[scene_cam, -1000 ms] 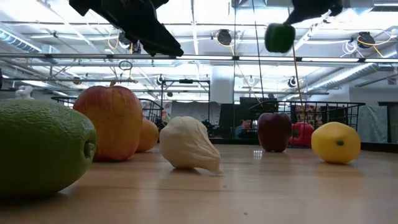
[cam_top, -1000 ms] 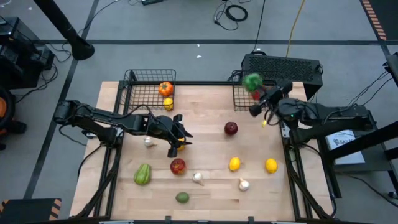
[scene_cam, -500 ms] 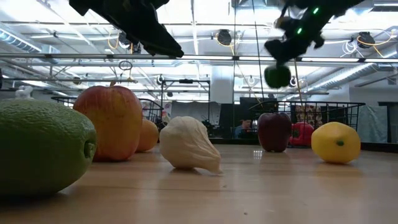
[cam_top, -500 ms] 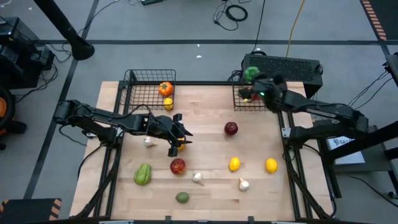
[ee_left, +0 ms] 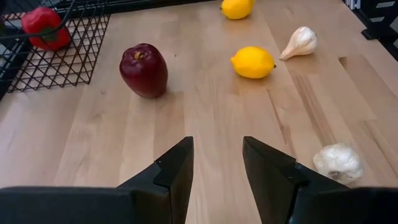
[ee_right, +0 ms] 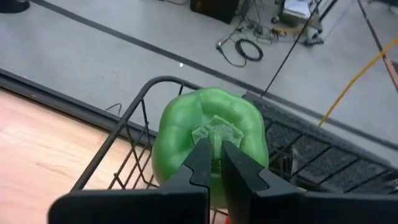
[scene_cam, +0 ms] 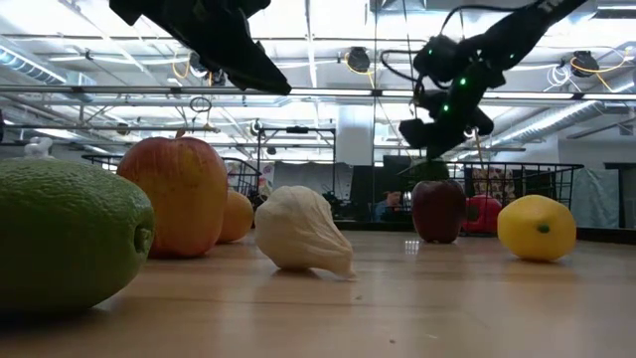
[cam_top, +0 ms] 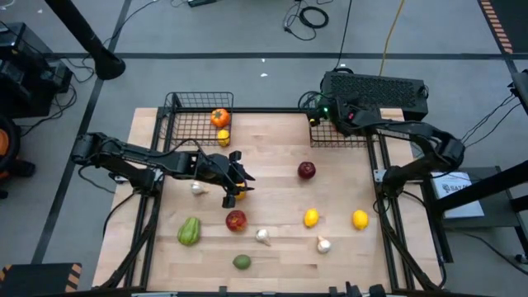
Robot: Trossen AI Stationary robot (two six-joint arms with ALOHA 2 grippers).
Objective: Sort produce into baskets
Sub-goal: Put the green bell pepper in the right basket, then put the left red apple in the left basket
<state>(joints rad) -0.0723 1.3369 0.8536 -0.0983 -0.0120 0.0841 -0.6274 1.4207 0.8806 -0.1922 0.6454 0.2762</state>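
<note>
Two wire baskets stand at the far edge of the tabletop [cam_top: 272, 190]. We see the right claw [ee_right: 214, 155] poised over the right basket [cam_top: 330, 136], its fingers pinched tight on the stem of a green pepper [ee_right: 211, 134]; a red pepper [ee_left: 42, 26] already lies inside that basket. We find the left basket [cam_top: 194, 124] holding an orange piece [cam_top: 219, 117] and a small yellow piece [cam_top: 223, 138]. The left claw [ee_left: 216, 163] hangs above the middle of the tabletop, its fingers partly parted and gripping nothing. Loose on the wood we count a dark red apple [cam_top: 306, 170], two lemons [cam_top: 311, 217] [cam_top: 360, 219], a red apple [cam_top: 236, 220], garlic bulbs [cam_top: 262, 236] [cam_top: 323, 244], a green ribbed piece [cam_top: 189, 231] and a lime [cam_top: 241, 261].
</note>
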